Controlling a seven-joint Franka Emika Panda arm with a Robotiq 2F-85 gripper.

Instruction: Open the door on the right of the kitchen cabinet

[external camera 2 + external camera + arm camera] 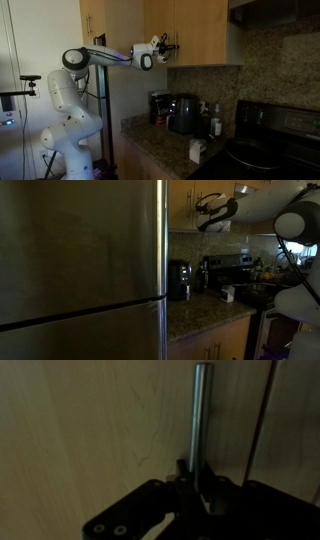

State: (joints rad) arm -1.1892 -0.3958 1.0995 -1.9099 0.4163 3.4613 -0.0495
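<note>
Plainly the pincer is clamped fully shut on the lower end of the slim silver handle, with its dark fingers pressed against either side of the bar in the wrist view. The handle rises straight up from between the jaws. The honey-brown door that carries it fills the view behind the pincer and to both sides. A thin dark line runs down the wood just right of the handle; whether it is a seam or a cable I cannot tell. In an exterior view the kitchen cabinet spreads above and beyond the pincer, its right door standing partly open. The arm reaches back from the pincer, and a black coffee maker stands well below it on the granite worktop. In an exterior view a steel fridge door stands off to one side of the pincer, nearer the camera.
</note>
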